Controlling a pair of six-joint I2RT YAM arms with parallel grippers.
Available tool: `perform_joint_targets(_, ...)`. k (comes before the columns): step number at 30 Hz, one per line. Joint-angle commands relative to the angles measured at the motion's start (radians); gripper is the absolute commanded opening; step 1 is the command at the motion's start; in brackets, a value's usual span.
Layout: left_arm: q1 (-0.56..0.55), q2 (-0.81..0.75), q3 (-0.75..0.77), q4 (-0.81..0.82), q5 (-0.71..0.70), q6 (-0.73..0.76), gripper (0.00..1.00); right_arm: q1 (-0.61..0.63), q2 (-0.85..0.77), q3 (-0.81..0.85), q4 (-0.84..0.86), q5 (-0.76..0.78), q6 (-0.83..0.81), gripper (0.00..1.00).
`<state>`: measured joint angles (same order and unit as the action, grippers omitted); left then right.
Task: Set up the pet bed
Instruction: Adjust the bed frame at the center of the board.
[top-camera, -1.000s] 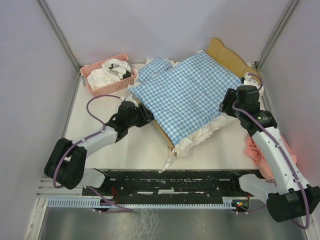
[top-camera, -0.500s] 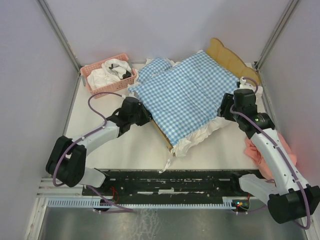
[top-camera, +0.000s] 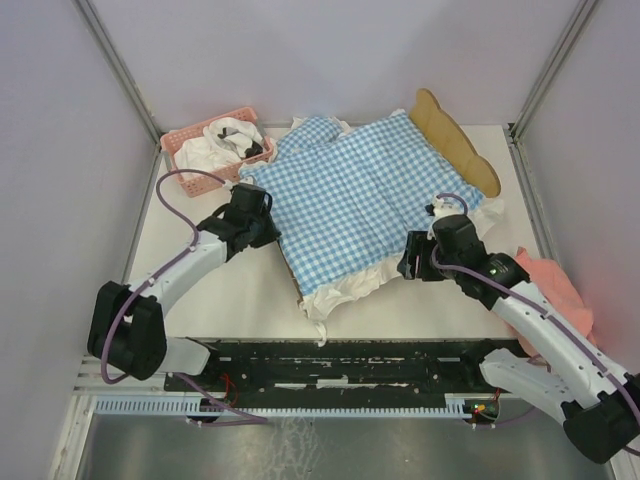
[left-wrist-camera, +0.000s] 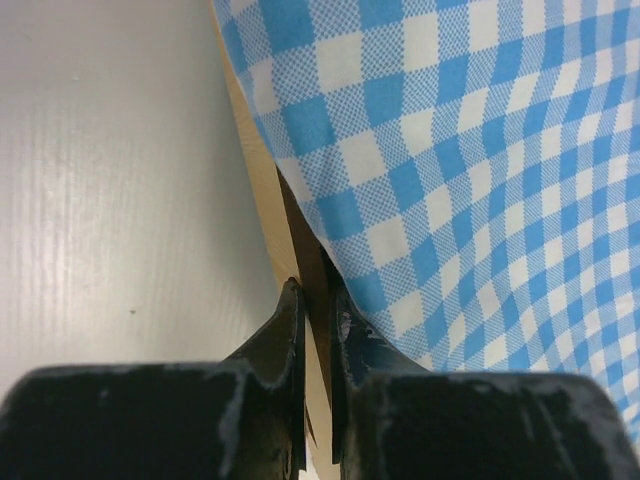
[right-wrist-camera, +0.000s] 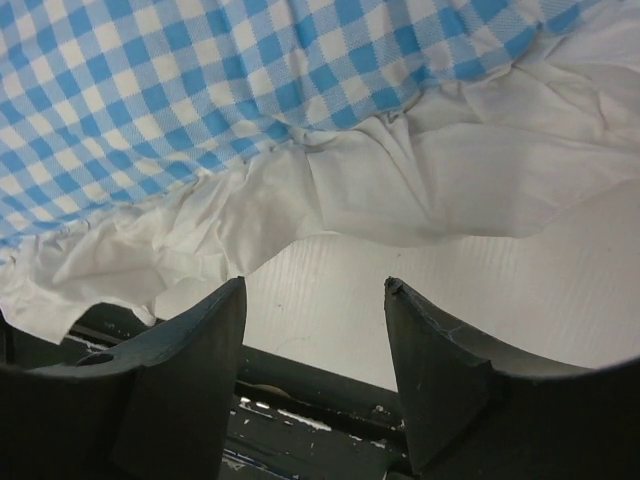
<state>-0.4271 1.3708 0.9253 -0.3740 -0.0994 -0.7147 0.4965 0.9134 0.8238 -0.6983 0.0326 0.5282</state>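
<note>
Clamping the pet bed rail is the left gripper.

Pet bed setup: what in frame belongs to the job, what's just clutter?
Job: pet bed; gingham bedding lying over it; left gripper, shut on the bed; right gripper, open.
Lying about: pink basket of white cloths; pink cloth at right.

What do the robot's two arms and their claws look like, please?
Both the left arm and the right arm have white links joined by bulky black joints, and a thin purple cable loops along each. The left claw and right claw each have two matte black fingers, scuffed in places.
</note>
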Motion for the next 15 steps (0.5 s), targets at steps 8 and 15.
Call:
perform_joint_targets(8,0.155,0.04,0.132,-0.082,0.055,0.239,0.03,0.311,0.071,0.046,0.243,0.15,-0.036,0.66)
perform_joint_targets(15,0.171,-0.001,0.156,-0.097,0.14,0.226,0.34,0.443,0.191,0.107,0.355,0.203,-0.187,0.67)
